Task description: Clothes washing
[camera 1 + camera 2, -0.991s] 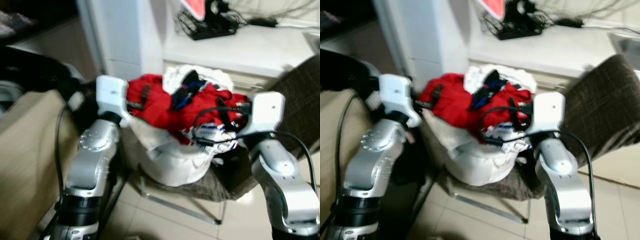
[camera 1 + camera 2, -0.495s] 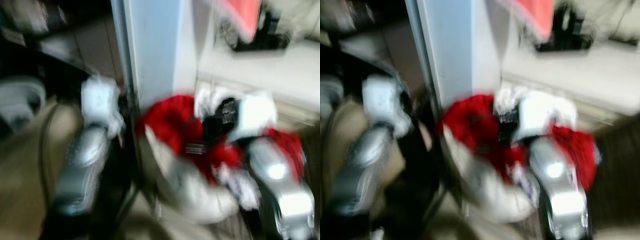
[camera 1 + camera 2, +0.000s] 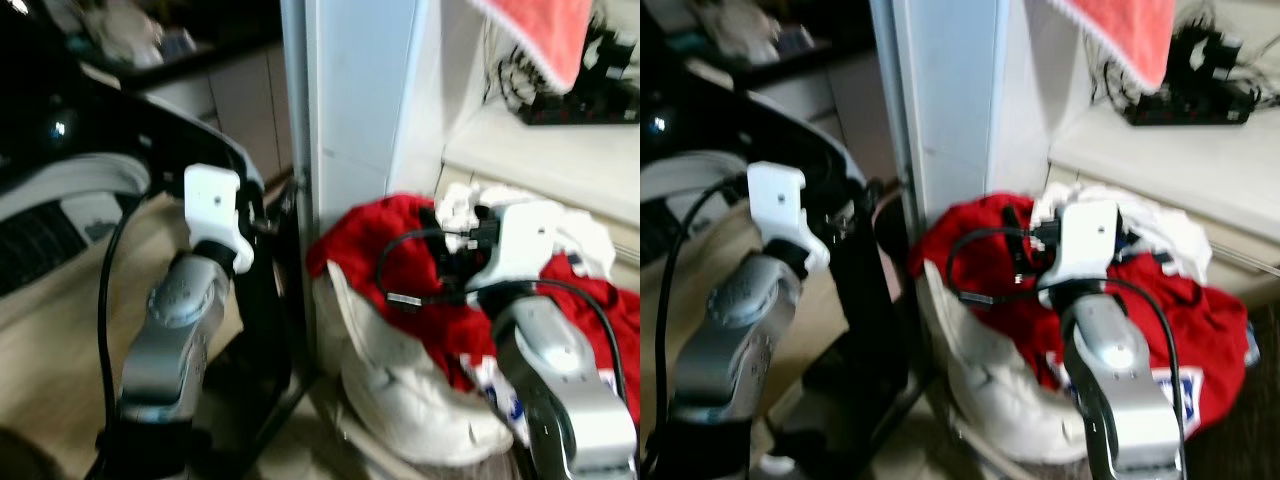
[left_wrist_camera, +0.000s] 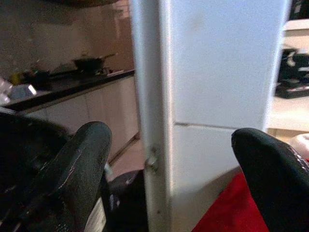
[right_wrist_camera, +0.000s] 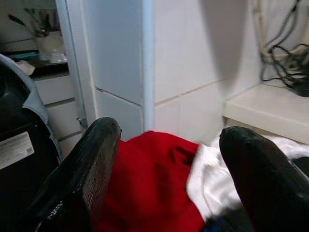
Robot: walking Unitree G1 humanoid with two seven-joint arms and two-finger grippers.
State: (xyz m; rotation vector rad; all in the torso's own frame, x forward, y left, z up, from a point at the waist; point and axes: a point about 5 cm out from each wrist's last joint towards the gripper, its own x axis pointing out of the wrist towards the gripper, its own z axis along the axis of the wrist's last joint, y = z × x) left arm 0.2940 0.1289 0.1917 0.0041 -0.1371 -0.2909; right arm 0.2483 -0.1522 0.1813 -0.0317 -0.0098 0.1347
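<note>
A heap of red clothes (image 3: 365, 240) with a white garment (image 3: 585, 235) on top fills a white laundry bag (image 3: 400, 390) low on the right. My right gripper (image 5: 169, 186) hovers over the red cloth, open, fingers (image 5: 89, 164) wide apart and holding nothing. My left gripper (image 4: 169, 181) is open too, held left of the heap. It faces the edge of a white pillar (image 4: 212, 87). A sliver of red cloth (image 4: 227, 212) shows by its far finger. Both white wrist blocks (image 3: 212, 200) (image 3: 530, 240) are raised at chest height.
The white pillar (image 3: 350, 100) stands just behind the heap. A dark machine with a round grey rim (image 3: 70, 185) and a black upright frame (image 3: 270, 300) are on the left. A pink towel (image 3: 540, 30) hangs over a white ledge with a black power strip (image 3: 590, 100). A kitchen counter (image 4: 63, 87) lies beyond.
The camera has swung left through a blurred moment, so the heap now sits right of centre. The pillar and the dark machine now fill more of the view. Both grippers hold nothing.
</note>
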